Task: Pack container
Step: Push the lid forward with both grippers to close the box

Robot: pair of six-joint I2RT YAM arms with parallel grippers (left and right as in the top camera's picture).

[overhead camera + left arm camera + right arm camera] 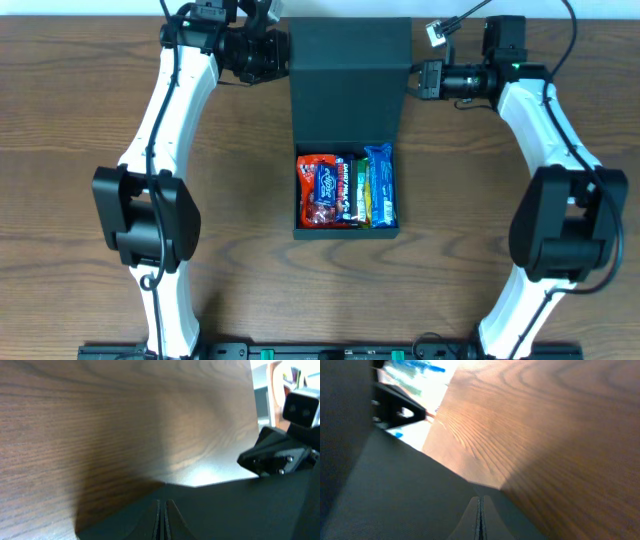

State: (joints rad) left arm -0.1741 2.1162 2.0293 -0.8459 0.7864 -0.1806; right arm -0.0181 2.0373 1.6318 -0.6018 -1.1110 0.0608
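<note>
Two white robot arms meet at the open lid of a packed container on a wooden table.

Overhead: the dark green-black matte rectangular container sits mid-table on the brown wood-grain table. Its flap lid is open toward the far edge. A red snack packet and a blue snack packet lie inside with bars between them. The left gripper is at the lid's left edge and the right gripper at its right edge.
Left wrist: the left gripper has its fingers closed together, low against the dark lid.
Right wrist: the right gripper is closed to a thin seam over the lid.
Whether either gripper pinches the lid cannot be told.
</note>
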